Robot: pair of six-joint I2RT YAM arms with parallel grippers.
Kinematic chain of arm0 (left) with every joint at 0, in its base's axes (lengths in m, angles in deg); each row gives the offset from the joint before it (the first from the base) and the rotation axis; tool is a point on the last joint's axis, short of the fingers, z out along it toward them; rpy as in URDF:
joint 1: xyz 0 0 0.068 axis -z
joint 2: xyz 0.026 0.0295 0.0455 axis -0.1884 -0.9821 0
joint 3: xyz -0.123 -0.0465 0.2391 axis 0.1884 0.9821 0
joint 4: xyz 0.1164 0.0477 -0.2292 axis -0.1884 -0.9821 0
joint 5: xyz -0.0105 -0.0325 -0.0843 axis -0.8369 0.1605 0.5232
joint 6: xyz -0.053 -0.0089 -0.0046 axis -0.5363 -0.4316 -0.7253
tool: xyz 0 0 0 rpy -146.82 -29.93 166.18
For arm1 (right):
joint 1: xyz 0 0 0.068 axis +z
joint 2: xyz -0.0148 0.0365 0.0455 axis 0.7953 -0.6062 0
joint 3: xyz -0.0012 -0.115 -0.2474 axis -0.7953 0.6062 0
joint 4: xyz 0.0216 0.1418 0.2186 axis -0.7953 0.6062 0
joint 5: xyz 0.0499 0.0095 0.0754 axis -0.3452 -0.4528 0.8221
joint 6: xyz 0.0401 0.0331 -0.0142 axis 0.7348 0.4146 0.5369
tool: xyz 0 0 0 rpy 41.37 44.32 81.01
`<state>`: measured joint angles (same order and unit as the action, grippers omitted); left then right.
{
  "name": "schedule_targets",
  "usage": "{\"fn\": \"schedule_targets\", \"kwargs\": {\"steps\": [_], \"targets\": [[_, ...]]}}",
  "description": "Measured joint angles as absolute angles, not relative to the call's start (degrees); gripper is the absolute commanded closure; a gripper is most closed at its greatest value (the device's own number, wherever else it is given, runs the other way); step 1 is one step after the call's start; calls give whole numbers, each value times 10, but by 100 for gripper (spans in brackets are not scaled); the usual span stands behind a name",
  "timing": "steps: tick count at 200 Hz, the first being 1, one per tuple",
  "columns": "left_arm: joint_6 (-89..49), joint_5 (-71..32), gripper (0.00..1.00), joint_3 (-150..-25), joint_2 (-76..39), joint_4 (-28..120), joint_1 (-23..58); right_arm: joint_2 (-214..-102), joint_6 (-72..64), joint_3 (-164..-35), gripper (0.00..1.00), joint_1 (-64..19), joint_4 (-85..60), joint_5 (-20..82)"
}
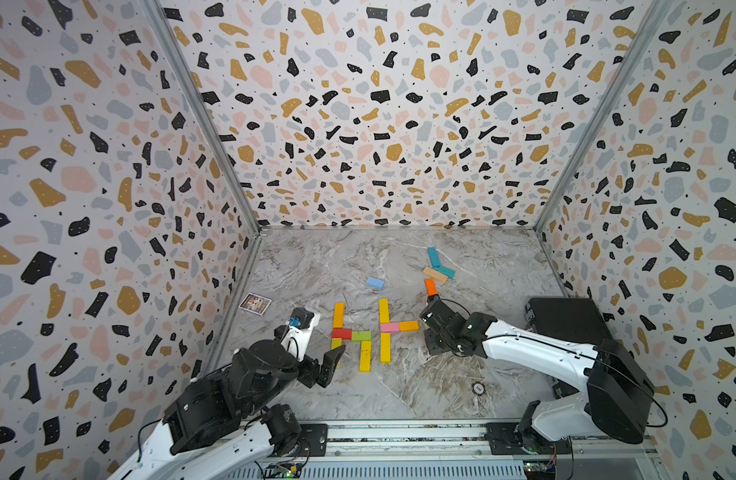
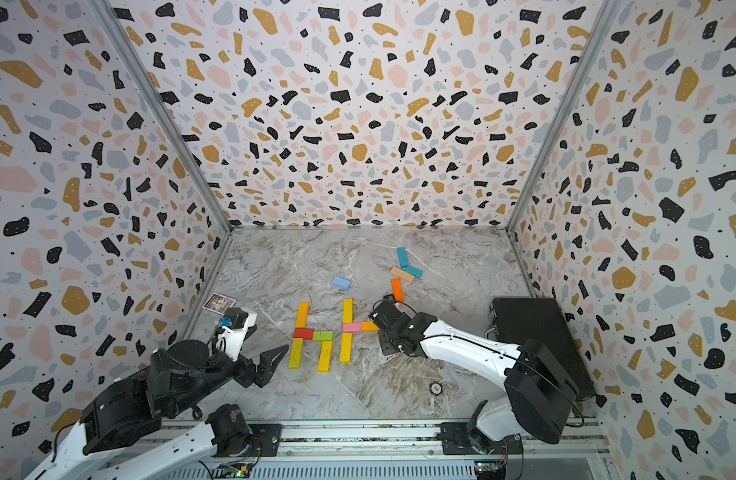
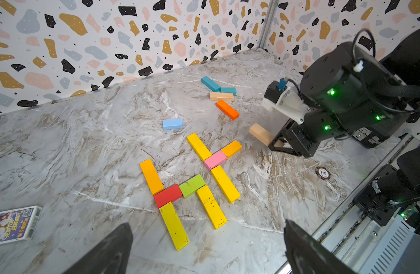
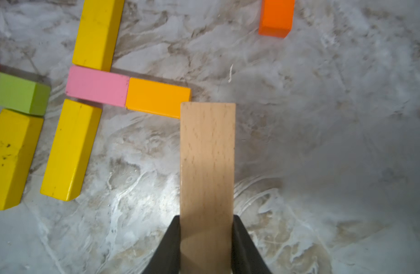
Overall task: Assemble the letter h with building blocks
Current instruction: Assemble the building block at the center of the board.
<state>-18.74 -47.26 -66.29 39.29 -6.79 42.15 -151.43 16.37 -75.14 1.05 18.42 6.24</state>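
Observation:
Two groups of building blocks lie flat mid-table. One has an orange bar (image 1: 338,314), a red (image 1: 341,333) and a green (image 1: 361,335) short bar, and two yellow bars below. Beside it, two yellow bars (image 1: 383,310) stand in line, with a pink block (image 1: 389,327) and an orange-yellow block (image 4: 158,97) running sideways from them. My right gripper (image 4: 206,227) is shut on a tan bar (image 4: 207,166), held in the air short of the orange-yellow block's outer end. My left gripper (image 3: 206,251) hangs open and empty near the first group's lower end.
Loose blocks lie farther back: a light blue one (image 1: 375,283), two teal ones (image 1: 433,257), a tan one (image 1: 435,275) and an orange one (image 1: 430,286). A picture card (image 1: 255,303) lies by the left wall, a black box (image 1: 565,320) at the right, a poker chip (image 1: 478,388) near the front rail.

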Motion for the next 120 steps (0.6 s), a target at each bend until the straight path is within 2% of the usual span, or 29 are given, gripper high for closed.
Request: {"fn": "schedule_targets", "kwargs": {"steps": [57,120], "targets": [[-186,-472,1,-663,391,-68,422,-1552,239,-740,86,85,175,59],[-186,-472,1,-663,391,-68,422,-1603,297,-739,85,92,172,48]]}}
